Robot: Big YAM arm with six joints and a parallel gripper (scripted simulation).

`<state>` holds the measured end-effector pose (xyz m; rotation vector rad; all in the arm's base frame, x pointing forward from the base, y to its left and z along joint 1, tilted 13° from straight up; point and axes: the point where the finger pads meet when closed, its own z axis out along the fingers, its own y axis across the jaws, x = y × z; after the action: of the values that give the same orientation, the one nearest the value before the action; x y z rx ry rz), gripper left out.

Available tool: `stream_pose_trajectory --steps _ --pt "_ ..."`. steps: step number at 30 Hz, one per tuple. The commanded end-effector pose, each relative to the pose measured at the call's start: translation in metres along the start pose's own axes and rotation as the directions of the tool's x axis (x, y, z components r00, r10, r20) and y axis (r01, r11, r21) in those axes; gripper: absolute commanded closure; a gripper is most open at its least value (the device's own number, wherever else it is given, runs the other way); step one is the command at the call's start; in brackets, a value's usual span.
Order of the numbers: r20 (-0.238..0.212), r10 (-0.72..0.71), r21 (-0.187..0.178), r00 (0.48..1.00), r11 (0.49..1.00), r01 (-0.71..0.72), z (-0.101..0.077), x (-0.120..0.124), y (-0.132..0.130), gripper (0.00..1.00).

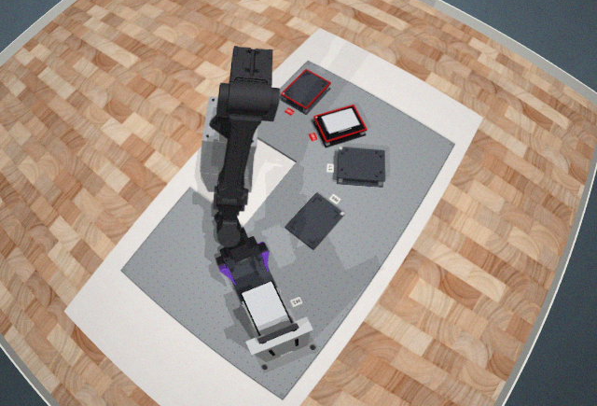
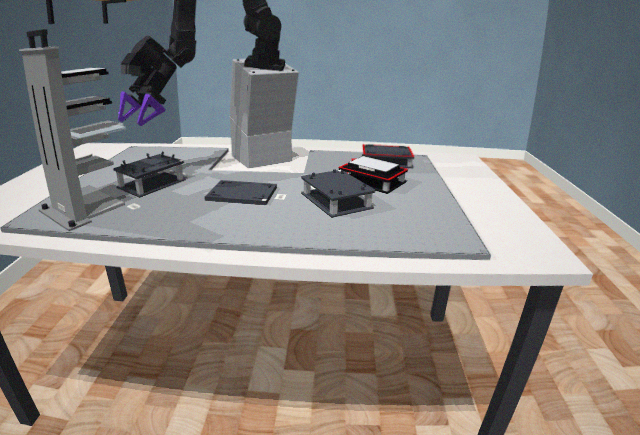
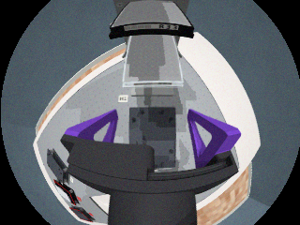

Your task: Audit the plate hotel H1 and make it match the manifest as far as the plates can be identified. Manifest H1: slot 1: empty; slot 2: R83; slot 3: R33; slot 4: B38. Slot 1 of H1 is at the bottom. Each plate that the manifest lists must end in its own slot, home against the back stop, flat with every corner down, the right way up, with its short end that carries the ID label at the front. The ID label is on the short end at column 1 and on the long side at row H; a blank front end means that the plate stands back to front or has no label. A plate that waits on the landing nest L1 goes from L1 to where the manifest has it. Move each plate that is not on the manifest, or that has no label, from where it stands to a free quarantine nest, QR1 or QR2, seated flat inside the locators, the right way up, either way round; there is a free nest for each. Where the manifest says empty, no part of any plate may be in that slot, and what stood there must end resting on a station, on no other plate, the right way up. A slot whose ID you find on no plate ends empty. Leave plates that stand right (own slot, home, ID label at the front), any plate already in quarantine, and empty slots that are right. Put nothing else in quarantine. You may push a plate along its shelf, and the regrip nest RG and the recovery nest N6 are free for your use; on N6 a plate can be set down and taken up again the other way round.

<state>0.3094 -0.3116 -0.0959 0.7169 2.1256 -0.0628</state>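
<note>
The plate hotel H1 [image 2: 51, 130] stands at the table's left end. It also shows in the overhead view [image 1: 279, 339]. A plate [image 2: 82, 75] lies in the top slot and another plate [image 2: 87, 104] in the slot below it. A clear plate lies on the next shelf down; the bottom shelf looks bare. My gripper [image 2: 138, 108] is open and empty, hanging just in front of the hotel at about the second plate's height. It also shows in the wrist view [image 3: 153, 131].
A red-edged quarantine nest [image 1: 340, 123] holds a white-topped plate; the other red-edged nest [image 1: 305, 89] is bare. A raised dark nest [image 1: 360, 166] and a flat dark pad [image 1: 314, 219] stand mid-table. Another raised nest [image 2: 148, 170] sits below my gripper. The arm's grey pedestal [image 2: 263, 115] stands behind.
</note>
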Motion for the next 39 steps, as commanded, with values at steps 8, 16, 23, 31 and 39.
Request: stream_pose_trajectory --steps 8,16,23,31,39 --pt "0.034 -0.02 0.012 0.999 1.0 0.019 -0.015 0.0 -0.005 0.0" --pt "0.021 -0.013 0.011 1.0 1.0 0.013 -0.022 0.015 -0.005 0.0" --pt "0.014 -0.016 0.006 1.0 1.0 0.016 -0.026 0.028 -0.002 1.0" --pt "0.022 -0.013 0.004 1.0 1.0 0.013 -0.024 0.02 -0.002 1.0" --pt "0.022 -0.013 0.004 1.0 1.0 0.013 -0.024 0.02 -0.002 1.0"
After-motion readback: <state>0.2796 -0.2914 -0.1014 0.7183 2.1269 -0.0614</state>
